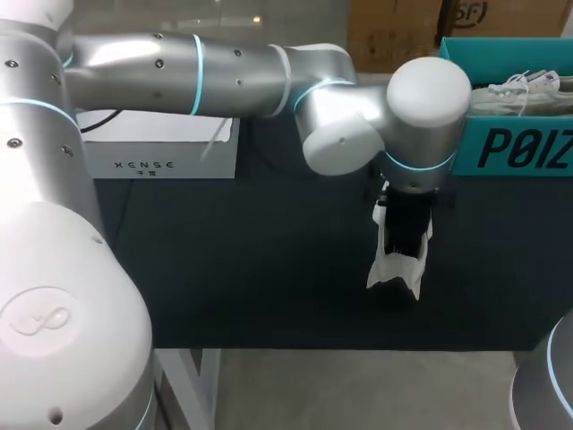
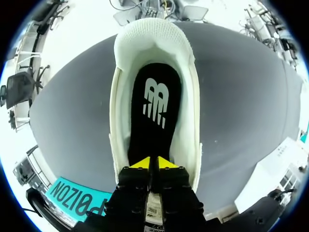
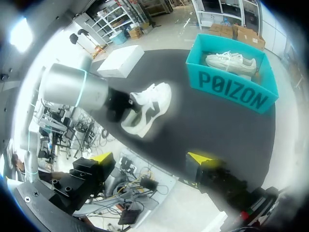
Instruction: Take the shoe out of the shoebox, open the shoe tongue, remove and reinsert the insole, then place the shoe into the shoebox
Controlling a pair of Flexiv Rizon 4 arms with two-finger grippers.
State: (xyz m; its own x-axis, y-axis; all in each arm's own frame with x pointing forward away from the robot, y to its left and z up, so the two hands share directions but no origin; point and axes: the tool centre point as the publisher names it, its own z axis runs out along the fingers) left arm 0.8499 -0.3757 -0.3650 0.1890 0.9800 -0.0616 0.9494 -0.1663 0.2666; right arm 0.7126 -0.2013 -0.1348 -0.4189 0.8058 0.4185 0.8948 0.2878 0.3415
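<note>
Two yellow fingertips point(image 2: 140, 163) of the left gripper point(image 2: 153, 163) pinch tight on a thin flap point(image 2: 154, 210) at the mouth of the white mesh shoe point(image 2: 154, 43). I think it is the tongue, pulled back so the black insole point(image 2: 154, 116) shows. The shoe is out on the dark table point(image 2: 241, 96), near the teal cardboard shoebox point(image 1: 510, 148). The right gripper point(image 3: 150, 158) hangs wide open, empty.

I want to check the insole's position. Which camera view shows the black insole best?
The left wrist view: it looks straight into the white shoe, where the black insole lies exposed. In the head view the left fingers hide it; the right wrist view shows only a dark patch on the shoe.
</note>
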